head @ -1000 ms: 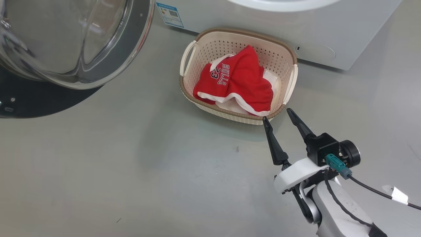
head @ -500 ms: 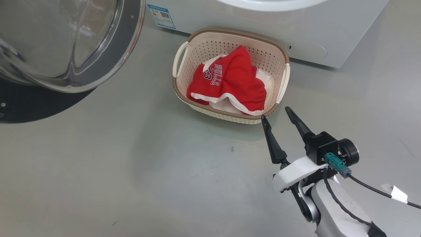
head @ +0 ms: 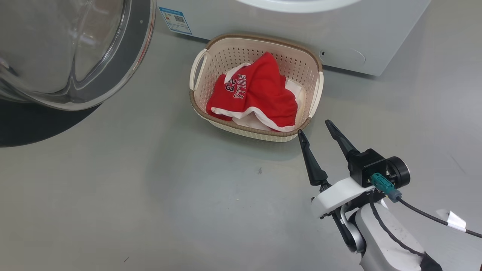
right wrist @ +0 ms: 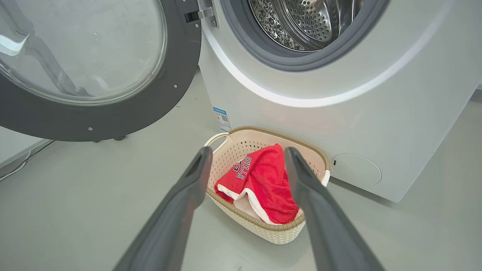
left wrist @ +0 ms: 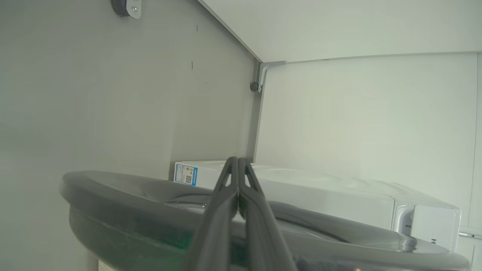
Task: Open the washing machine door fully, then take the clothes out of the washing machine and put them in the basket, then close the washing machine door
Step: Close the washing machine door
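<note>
In the basket [head: 226,56] before the washing machine [head: 293,26] the clothes [head: 260,98] lie heaped, so my right jaws hang apart and empty beside its rim. My left jaws, pressed together, sit at the wide-open washing machine door [head: 135,49], likely to push it shut.

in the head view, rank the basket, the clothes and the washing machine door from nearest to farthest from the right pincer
1. The basket: its near right corner sits just beside the open right pincer.
2. The clothes: piled inside the basket, a little further in.
3. The washing machine door: far off at the upper left.
</note>
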{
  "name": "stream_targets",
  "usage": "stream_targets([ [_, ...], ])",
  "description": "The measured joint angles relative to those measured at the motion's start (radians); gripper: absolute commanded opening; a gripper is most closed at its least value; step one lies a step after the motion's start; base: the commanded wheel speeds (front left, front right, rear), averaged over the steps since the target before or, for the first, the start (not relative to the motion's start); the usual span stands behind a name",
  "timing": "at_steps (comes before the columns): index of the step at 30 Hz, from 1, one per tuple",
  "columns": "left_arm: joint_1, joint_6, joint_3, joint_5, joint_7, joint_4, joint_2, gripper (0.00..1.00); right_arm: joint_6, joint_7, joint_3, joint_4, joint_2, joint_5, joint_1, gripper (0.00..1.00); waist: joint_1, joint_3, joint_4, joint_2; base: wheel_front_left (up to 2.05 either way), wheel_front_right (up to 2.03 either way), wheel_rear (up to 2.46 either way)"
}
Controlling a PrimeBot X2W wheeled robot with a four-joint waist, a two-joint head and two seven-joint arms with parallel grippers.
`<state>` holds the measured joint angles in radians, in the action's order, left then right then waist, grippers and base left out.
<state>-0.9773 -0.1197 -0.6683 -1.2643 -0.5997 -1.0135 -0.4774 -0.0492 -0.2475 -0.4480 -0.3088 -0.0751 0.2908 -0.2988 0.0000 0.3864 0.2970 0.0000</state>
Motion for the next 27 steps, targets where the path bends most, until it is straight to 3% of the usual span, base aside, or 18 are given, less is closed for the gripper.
stream_targets([
  [18, -0.007, -0.002, 0.043, 0.007, -0.141, -0.041, -0.025, 0.00, 0.000, 0.000, 0.002, -0.004, 0.004, 0.006, 0.000, 1.00, 0.0000, -0.007, 0.002, 0.0000, 0.00, 0.00, 0.00],
  [27, -0.007, 0.039, 0.072, 0.007, -0.235, -0.046, -0.024, 0.00, 0.000, 0.000, 0.007, -0.004, 0.004, 0.008, 0.000, 1.00, 0.0000, -0.014, 0.009, 0.0000, 0.00, 0.00, 0.00],
])
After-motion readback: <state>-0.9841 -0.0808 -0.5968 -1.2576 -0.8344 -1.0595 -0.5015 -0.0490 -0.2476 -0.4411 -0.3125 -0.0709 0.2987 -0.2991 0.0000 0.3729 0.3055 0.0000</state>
